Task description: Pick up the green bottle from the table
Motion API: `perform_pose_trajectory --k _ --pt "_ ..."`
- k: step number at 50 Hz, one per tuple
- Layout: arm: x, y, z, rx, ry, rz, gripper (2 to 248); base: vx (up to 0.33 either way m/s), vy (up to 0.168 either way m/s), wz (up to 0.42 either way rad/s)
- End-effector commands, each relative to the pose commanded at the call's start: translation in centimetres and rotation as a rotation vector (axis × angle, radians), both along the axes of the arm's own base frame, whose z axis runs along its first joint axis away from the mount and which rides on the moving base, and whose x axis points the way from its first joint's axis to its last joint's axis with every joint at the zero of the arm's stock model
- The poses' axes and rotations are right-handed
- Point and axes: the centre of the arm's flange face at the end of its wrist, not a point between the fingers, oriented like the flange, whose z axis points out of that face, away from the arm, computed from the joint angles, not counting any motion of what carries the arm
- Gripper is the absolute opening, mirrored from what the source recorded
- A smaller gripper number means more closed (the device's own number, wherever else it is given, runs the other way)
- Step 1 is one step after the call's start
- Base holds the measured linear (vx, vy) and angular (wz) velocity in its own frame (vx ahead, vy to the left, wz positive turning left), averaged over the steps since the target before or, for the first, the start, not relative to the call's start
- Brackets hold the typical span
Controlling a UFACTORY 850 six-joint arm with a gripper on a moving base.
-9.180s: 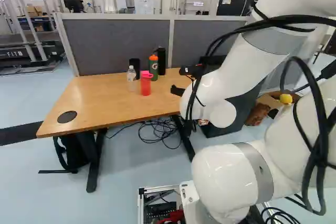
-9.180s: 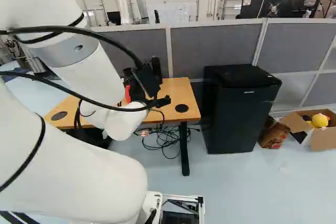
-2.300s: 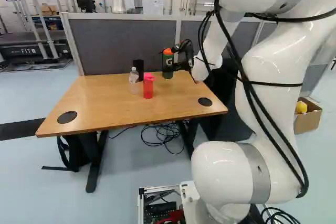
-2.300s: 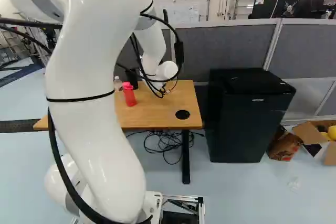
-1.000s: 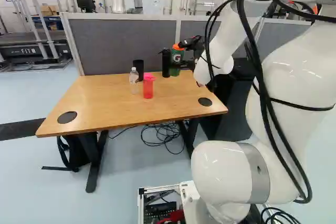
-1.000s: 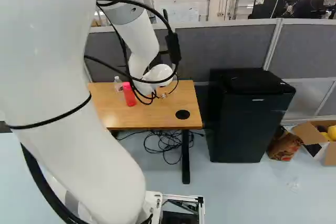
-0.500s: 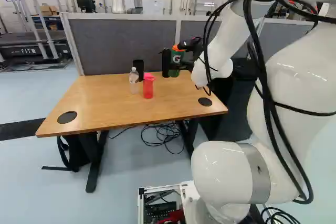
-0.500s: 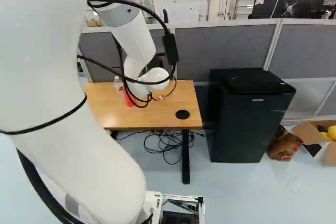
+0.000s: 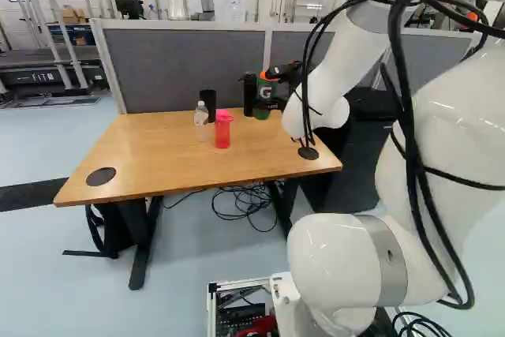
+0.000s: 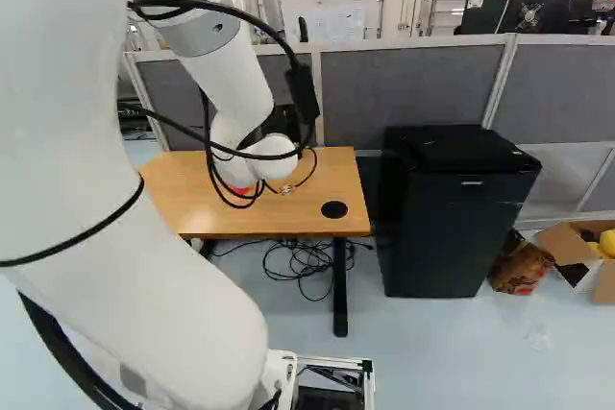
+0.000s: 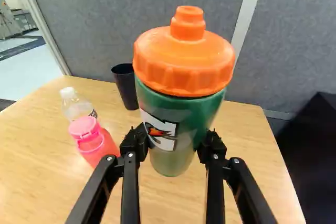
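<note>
At the table point(image 9: 142, 155), fingers point(image 9: 276, 103) clasp the green bottle point(image 11: 181, 106) between them.

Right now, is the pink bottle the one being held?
No, the end effector holds the green bottle, while the pink bottle stands on the table.

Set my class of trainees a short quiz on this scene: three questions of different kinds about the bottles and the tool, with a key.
1. Multiple choice: what colour is the lid of the green bottle?
A) Blue
B) Orange
C) White

2. True or false: the clear bottle stands on the floor.

3. Fill in the missing word: in the wrist view, the tool grips the green bottle from ____ opposite sides.

Key: 1 B; 2 false; 3 two.
</note>
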Motion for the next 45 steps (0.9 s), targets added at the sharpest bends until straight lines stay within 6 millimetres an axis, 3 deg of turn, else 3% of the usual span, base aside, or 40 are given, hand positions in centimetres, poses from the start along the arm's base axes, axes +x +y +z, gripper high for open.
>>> perform_pose_trajectory --k 45 --pt "-8.1 1.8 -3.6 0.004 -0.003 -0.187 114 0.0 0.0 0.0"
